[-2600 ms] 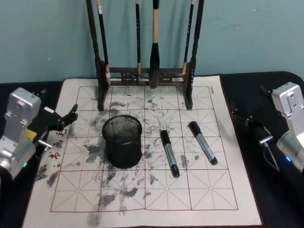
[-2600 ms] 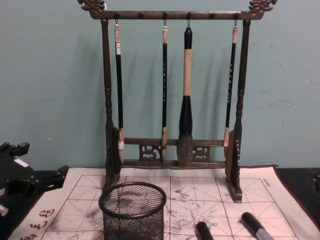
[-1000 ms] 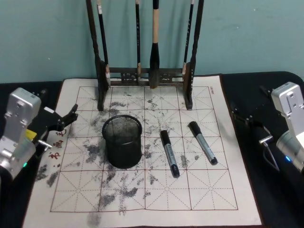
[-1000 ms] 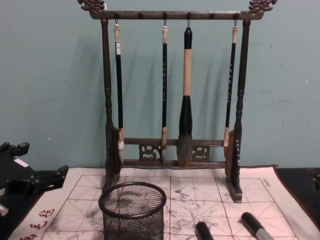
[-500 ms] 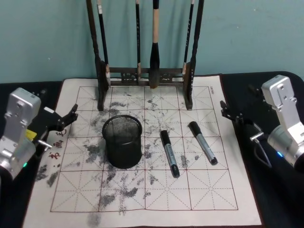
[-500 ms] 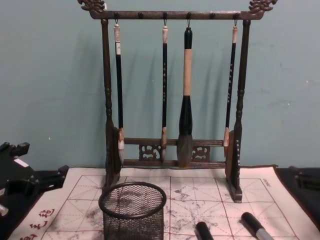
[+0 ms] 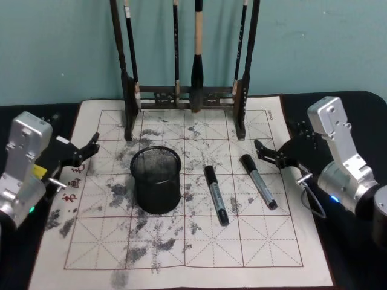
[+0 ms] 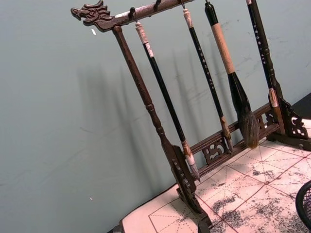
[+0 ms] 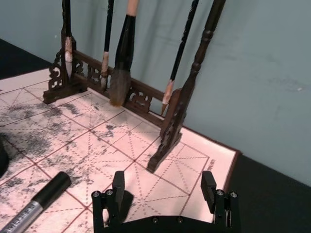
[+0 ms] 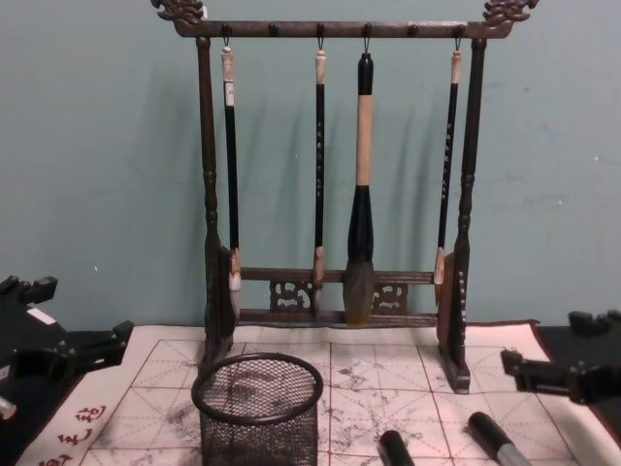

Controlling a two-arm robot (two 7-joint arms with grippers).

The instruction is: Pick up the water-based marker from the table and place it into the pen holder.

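Note:
Two grey markers with black caps lie on the ink-stained grid mat, one (image 7: pixel 216 194) just right of the pen holder (image 7: pixel 156 181), the other (image 7: pixel 258 181) farther right. The pen holder is a round black mesh cup (image 10: pixel 257 413) standing upright. My right gripper (image 7: pixel 267 153) hangs open just right of the far marker's cap, nothing between its fingers (image 9: pixel 118 187); that marker's cap (image 9: pixel 51 187) lies ahead of it. My left gripper (image 7: pixel 91 147) rests open at the mat's left edge, well away from the cup.
A tall dark wooden brush rack (image 7: pixel 184 96) with several hanging brushes stands at the back of the mat, behind the cup and markers. The mat (image 7: pixel 181 260) lies on a black table, with a teal wall behind.
My right arm has swung in from the table's right edge toward the mat, bringing its open gripper close to the right-hand marker. The left arm, markers and cup have not moved.

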